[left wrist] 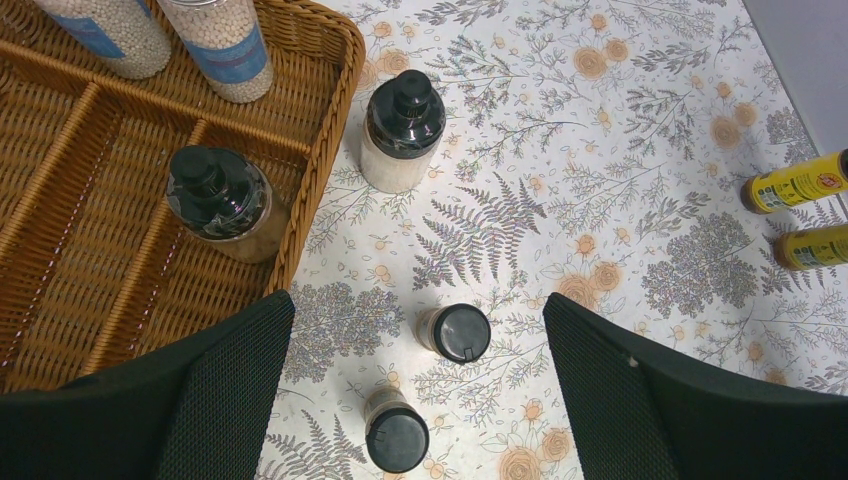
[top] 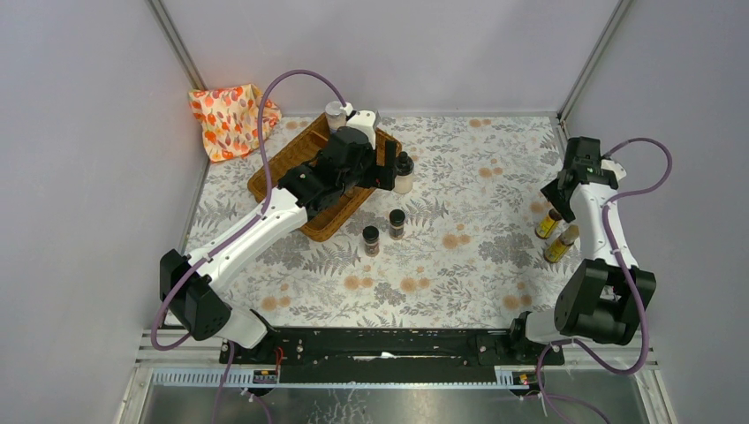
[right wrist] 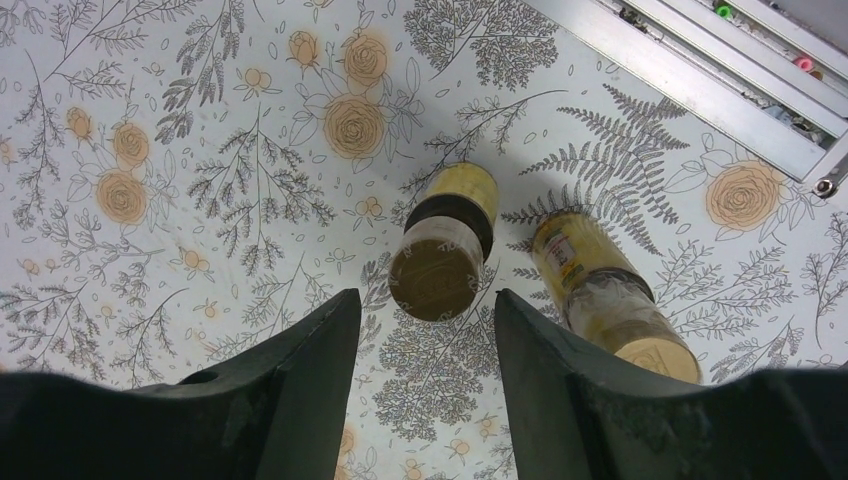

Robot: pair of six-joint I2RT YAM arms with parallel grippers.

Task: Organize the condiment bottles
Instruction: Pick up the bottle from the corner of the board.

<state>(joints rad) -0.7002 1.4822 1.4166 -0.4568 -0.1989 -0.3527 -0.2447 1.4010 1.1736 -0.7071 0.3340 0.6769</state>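
The left gripper [left wrist: 415, 305] hangs open above the flowered table beside the wicker tray [left wrist: 90, 290], nothing between its fingers. Below it stand two short black-capped spice jars [left wrist: 455, 333] [left wrist: 395, 432]. One round black-capped bottle [left wrist: 218, 200] stands in the tray and another [left wrist: 402, 130] just outside its rim. Two clear white-filled jars [left wrist: 225, 45] stand in the tray's far end. At the right, my right gripper [right wrist: 425, 300] is open, its tips just short of a slim yellow bottle [right wrist: 437, 275]. A second yellow bottle [right wrist: 600, 290] stands beside the right finger.
An orange-patterned cloth [top: 231, 117] lies at the back left corner. The enclosure's metal rail [right wrist: 700, 90] runs close behind the yellow bottles [top: 548, 223]. Grey walls close in both sides.
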